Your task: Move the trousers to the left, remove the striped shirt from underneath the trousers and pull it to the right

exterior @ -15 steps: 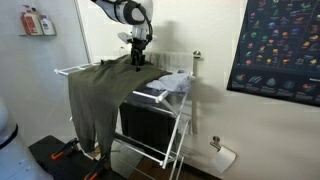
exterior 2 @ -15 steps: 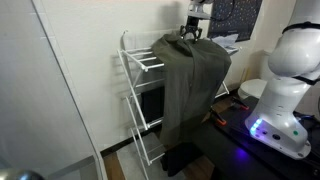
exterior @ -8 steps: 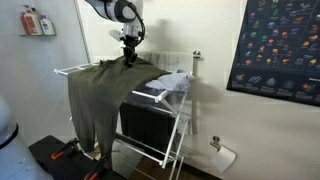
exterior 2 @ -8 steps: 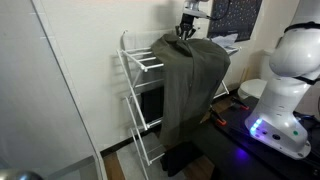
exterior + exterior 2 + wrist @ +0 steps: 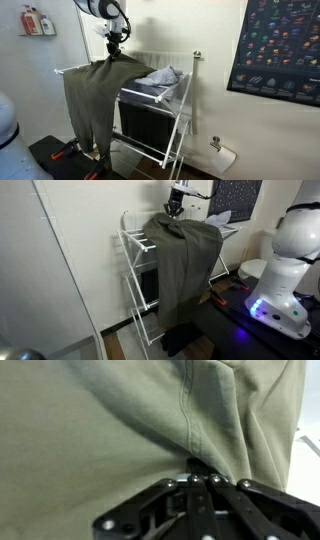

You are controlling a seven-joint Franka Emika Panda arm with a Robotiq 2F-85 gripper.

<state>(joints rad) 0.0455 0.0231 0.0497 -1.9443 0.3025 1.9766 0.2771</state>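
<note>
The olive-green trousers (image 5: 92, 90) hang over the top of a white wire rack (image 5: 180, 100), their legs dangling toward the floor; they also show in an exterior view as trousers (image 5: 180, 265). My gripper (image 5: 113, 55) is shut on a pinch of the trousers' cloth at the top, lifting it into a small peak. In the wrist view the gripper (image 5: 203, 472) has its fingers pressed together on a fold of the trousers (image 5: 110, 420). The striped shirt (image 5: 160, 78), pale blue-grey, lies uncovered on the rack's top, right of the trousers.
A black cloth hangs on the rack. A poster (image 5: 280, 45) hangs on the wall. A white robot base (image 5: 280, 270) stands beside the rack, and a glass panel (image 5: 50, 270) lies on its other side.
The gripper shut on the trousers and dragged them left along the rack. The striped shirt, partly covered before, now lies exposed.
</note>
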